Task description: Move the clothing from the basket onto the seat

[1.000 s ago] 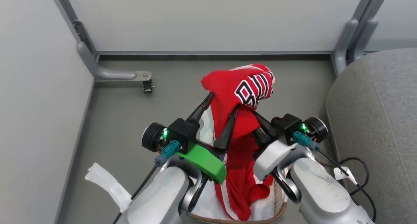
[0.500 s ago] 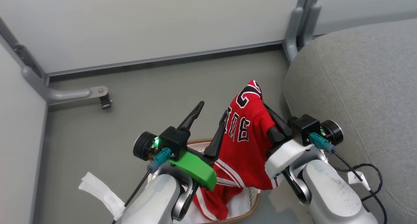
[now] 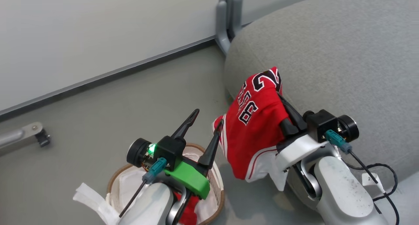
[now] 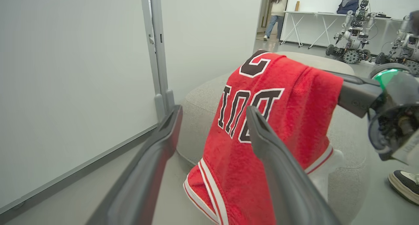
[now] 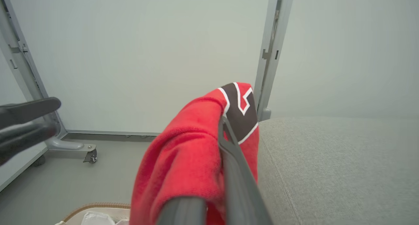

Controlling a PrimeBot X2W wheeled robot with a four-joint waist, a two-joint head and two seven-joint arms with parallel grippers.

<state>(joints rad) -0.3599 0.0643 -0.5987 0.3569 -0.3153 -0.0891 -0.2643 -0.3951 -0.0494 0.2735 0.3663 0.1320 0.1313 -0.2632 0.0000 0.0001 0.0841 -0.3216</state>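
Over the near edge of the seat [image 3: 327,54], the jersey [image 3: 258,126] hangs from the right gripper [image 5: 226,133], which is clamped on its bunched top. Just beside the cloth, the left gripper [image 3: 209,116] stands wide and empty above the basket [image 3: 220,198], where another red garment [image 3: 188,208] lies.

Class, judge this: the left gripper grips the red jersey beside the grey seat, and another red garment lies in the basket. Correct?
No. The right gripper, not the left, grips the jersey, as the head view shows; the left gripper stands open. The jersey is beside the seat, and another red garment lies in the basket.
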